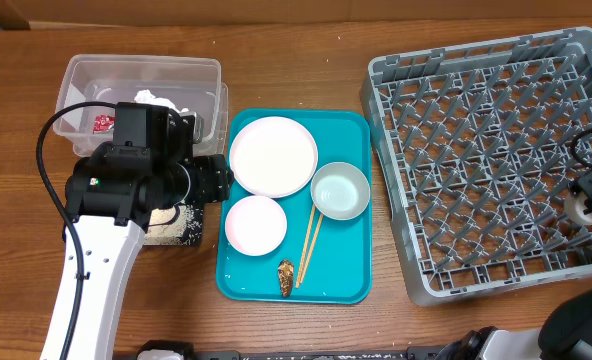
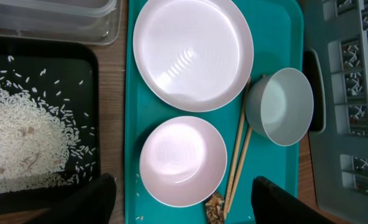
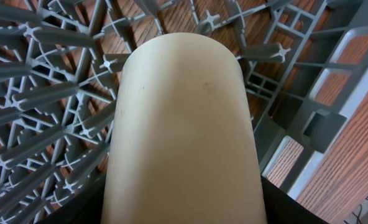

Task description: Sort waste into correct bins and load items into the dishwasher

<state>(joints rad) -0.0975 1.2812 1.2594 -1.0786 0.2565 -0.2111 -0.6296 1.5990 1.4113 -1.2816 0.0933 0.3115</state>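
Food scrap [image 1: 286, 277]: near end of the teal tray [image 1: 351, 285], beside the chopsticks [image 1: 309, 245].
Left gripper [image 2: 184, 204]: spread wide, empty, near the pinkish bowl [image 1: 256, 224].
Right gripper [image 1: 588, 192]: clamped on the small white cup [image 3: 181, 124] above the dish rack [image 1: 476, 150], right edge.
Rice [image 2: 22, 137]: in the black tray [image 2: 69, 55], left side.
Plate [image 1: 273, 156], grey-blue bowl [image 1: 340, 190]: farther along the teal tray.
Clear tub [image 1: 76, 72]: far-left corner, holding the napkin [image 1: 161, 100] and red wrapper [image 1: 103, 122].

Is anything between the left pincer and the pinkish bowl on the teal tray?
Nothing visible: the left pincer is open, the pinkish bowl framed between its fingers. Chopsticks lie beside the bowl, not over it.
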